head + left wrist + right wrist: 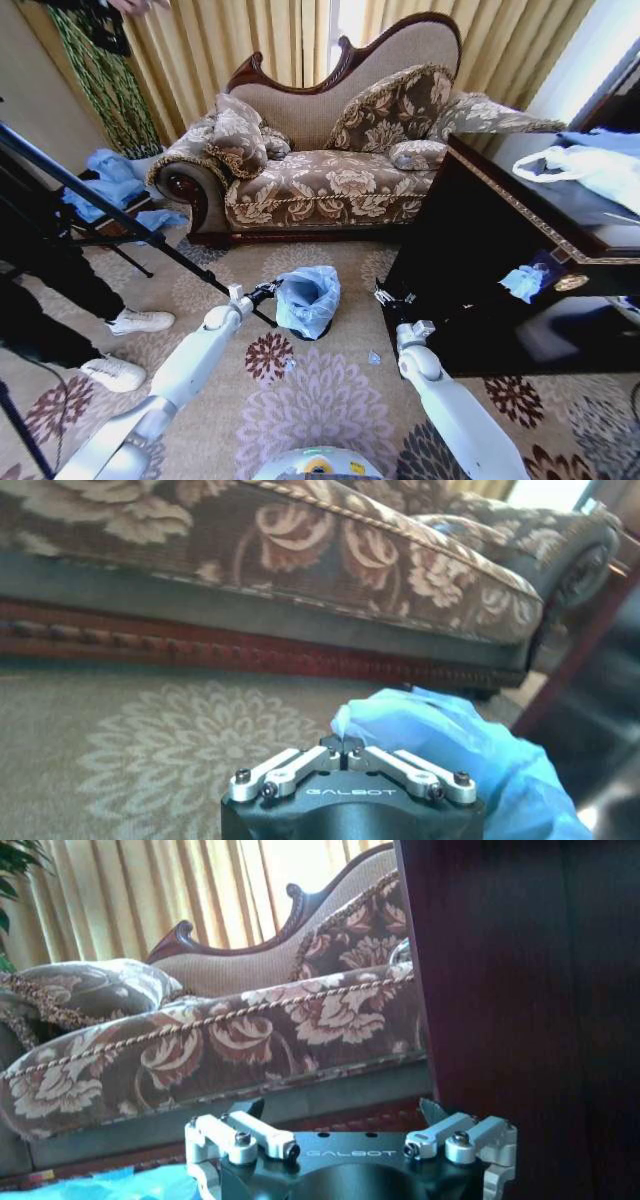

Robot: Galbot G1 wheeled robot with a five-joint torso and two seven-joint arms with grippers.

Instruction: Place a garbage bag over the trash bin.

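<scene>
Two slender arms with smooth, glossy white shells are seen in the head view, each built of rounded segments joined at grey-trimmed joints. A rounded white housing with a yellow and black circular mark is seen at the bottom edge between them. Each arm is ended by a small dark gripper: the left gripper (268, 290) and the right gripper (383, 295). In the wrist views, each gripper body is shown as matte black and stamped "GALBOT" in pale letters. Silver-white metal linkage bars are fixed to the body with dark hex screws, and short black fingertips (252, 1108) are carried at the linkage ends.
</scene>
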